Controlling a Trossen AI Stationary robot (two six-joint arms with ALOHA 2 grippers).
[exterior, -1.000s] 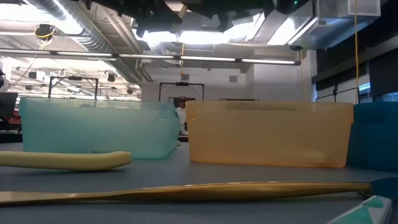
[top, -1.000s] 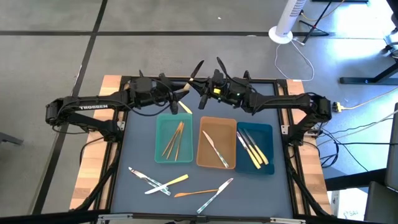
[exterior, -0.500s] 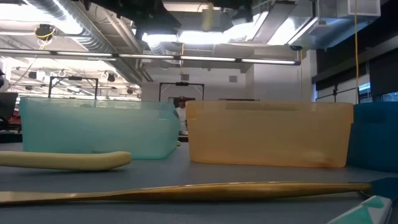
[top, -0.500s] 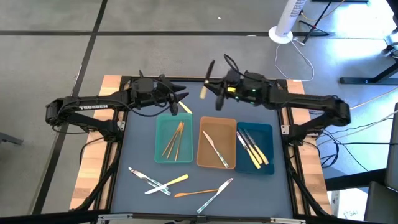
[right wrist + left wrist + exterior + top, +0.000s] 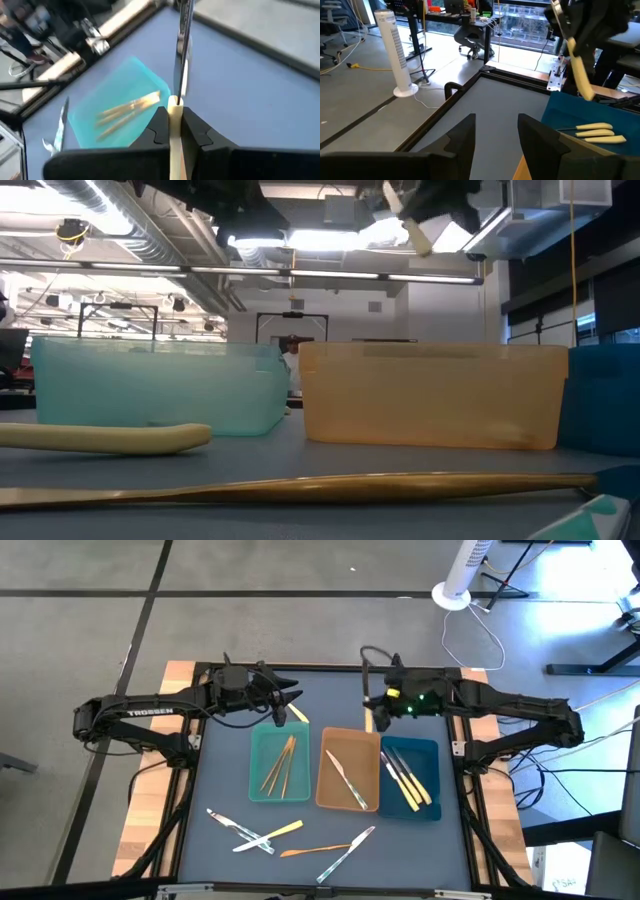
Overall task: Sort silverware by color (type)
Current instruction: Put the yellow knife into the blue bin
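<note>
Nearest, on the dark blue mat point(image 5: 220, 850), loose silverware point(image 5: 290, 837) lies scattered. Behind it three trays: teal tray point(image 5: 279, 767) with gold pieces, tan tray point(image 5: 347, 769) with a silver knife point(image 5: 345, 778), blue tray point(image 5: 410, 778) with yellow-handled pieces. Above the back edge, right gripper point(image 5: 371, 718) clamps a yellow-handled knife point(image 5: 179, 75); left gripper point(image 5: 287, 703) hangs with fingers spread, holding nothing. "TROSSEN" reads on the left arm point(image 5: 150, 712). Beyond: grey floor, white fan point(image 5: 396, 53), ceiling lights.

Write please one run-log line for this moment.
right gripper: shut on yellow-handled utensil, above table behind tan tray | left gripper: open, empty, behind teal tray
</note>
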